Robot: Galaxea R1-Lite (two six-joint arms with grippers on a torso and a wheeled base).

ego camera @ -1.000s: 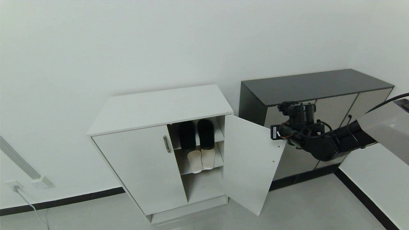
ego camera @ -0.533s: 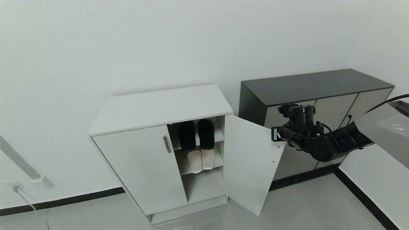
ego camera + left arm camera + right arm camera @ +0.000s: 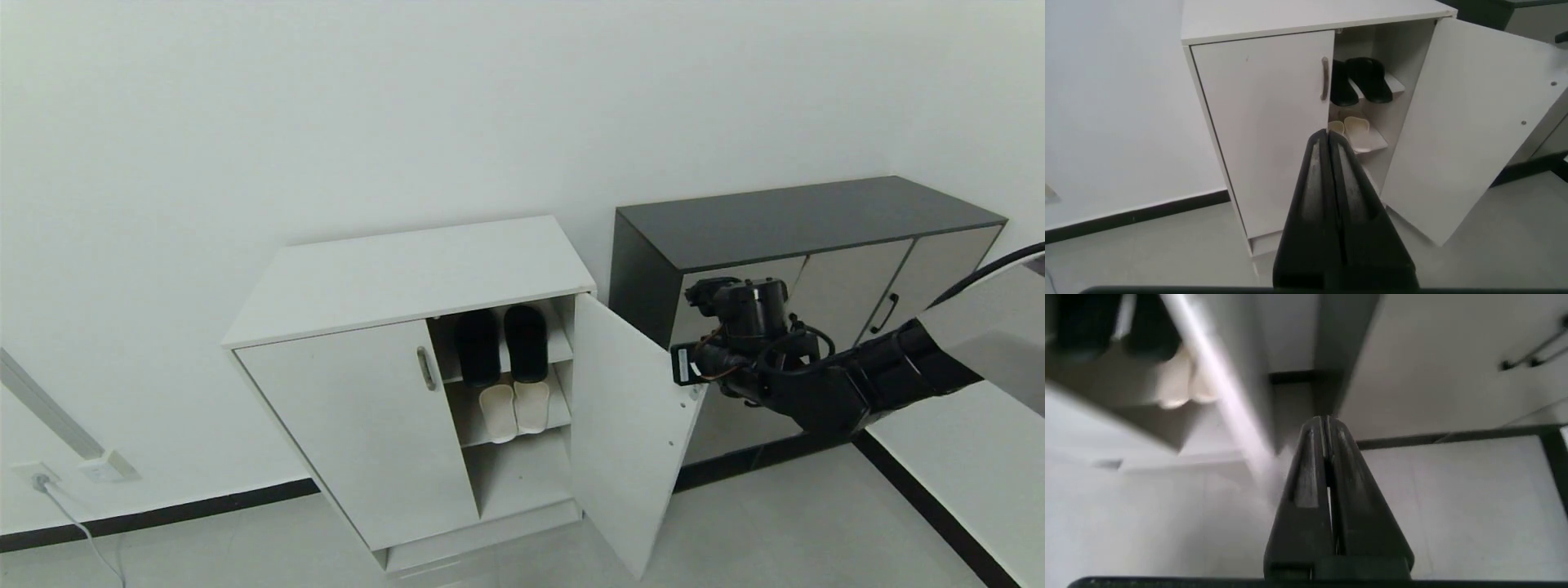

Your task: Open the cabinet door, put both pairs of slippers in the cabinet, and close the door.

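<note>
Inside the white cabinet [image 3: 408, 278], both pairs of slippers are put away. The black slippers [image 3: 502, 343] sit on the top shelf. The white slippers [image 3: 514, 408] sit on the shelf just under them. So the putting-in part looks done, and only the last job is left: closing the door.

On the right side of the cabinet, the door [image 3: 629, 408] stands open, out toward the room. It is not yet shut. The other door [image 3: 359, 425] on the left is shut flat.

From the right, the right arm [image 3: 824, 384] reaches across in front of a dark cabinet [image 3: 800, 212]. Its wrist is up by the far edge of the open door, on the door's outer side. The right jaws are pressed together, with nothing in them, and they point at the door's edge. I cannot tell if they touch it.

Farther back, the left jaws are together too and hold nothing. They point at the middle of the white cabinet, well apart from it.

Next, I think the right arm needs to push the door's outer side around toward the cabinet until it lies flat beside the left door. The push should be slow, so the door does not bang or bounce open. The slippers reach to the front edges of the shelves, so they might get in the way.
</note>
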